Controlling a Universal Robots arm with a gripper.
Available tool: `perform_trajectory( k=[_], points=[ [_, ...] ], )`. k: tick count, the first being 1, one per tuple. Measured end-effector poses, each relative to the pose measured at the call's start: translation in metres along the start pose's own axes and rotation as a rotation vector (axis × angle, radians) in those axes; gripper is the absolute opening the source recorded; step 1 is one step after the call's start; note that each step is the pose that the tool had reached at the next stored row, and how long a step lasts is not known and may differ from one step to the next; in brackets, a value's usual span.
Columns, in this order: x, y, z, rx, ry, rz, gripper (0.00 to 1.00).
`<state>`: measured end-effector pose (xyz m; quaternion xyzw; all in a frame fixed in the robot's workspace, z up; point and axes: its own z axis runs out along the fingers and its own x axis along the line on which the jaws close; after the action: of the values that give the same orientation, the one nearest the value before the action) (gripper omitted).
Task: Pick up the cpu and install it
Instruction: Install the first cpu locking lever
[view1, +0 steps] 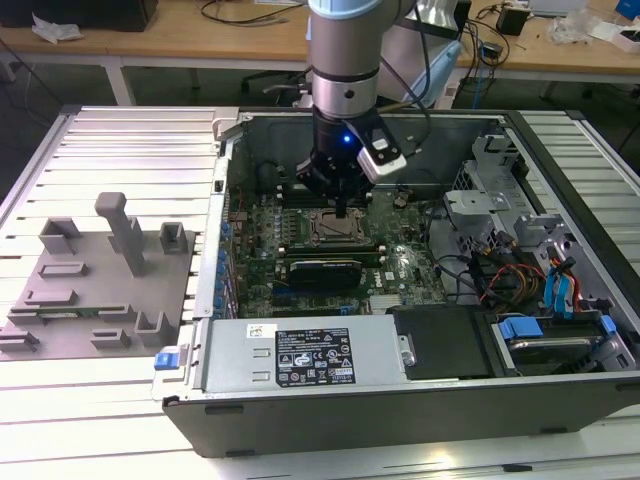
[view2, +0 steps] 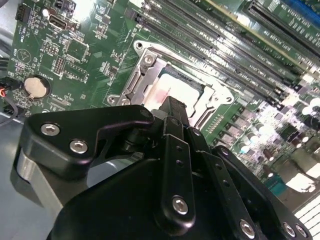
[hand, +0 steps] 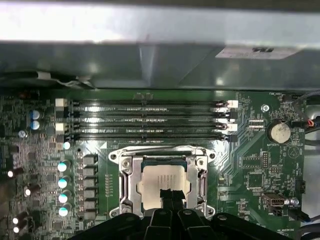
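Open grey computer case (view1: 420, 400) on a slatted bench; the black gripper (hand: 172, 196), fingers together, hangs directly over the silvery square cpu (hand: 162, 180) seated in its socket — installation looks nearly complete.

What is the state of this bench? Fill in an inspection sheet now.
Surface: pale slatted metal table.
Job's things: pale silvery square cpu lies in the metal-framed motherboard socket.
Clutter: grey plastic fixture blocks at the exterior view's left.
Grippers: black end effector directly above the cpu; fingers shut, holding nothing.
Cables: red and blue leads inside the open computer case.
Surroundings: wooden desks behind.
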<state>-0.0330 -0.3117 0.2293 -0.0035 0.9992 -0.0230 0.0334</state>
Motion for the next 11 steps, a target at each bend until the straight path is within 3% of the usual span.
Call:
perform_trajectory(
  k=[8, 11],
  points=[
    [0.0005, -0.0013, -0.0003, -0.0011, -0.0006, -0.014, 0.11],
    [0.0002, -0.0015, -0.0049, -0.0032, -0.0008, -0.014, 0.11]
  ],
)
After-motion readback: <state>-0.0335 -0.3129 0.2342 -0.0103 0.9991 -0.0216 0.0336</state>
